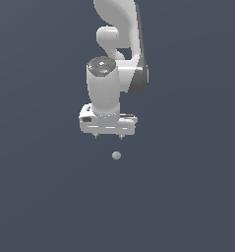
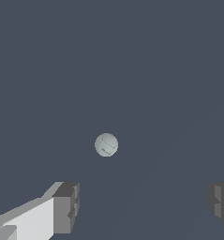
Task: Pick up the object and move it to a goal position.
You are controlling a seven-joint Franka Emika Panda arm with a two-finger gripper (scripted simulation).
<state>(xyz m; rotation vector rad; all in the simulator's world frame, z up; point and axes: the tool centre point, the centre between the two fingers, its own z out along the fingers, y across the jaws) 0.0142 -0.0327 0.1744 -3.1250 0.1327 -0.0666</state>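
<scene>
Approach step, nothing grasped yet. Sphere lies on the table, nearest the exterior camera, clear of everything. Just behind and above it hangs the gripper, jaws spread wide and empty; wrist view shows the sphere ahead of the gap. Next move: centre over it, descend, close.

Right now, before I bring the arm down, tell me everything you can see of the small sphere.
The sphere is tiny, pale grey-blue and smooth, with a few faint dark lines on its surface in the wrist view. It looks whole and sits alone on the plain dark ground. Nothing touches it: the gripper hangs above it, fingers spread wide, with the sphere clear of both.
</scene>
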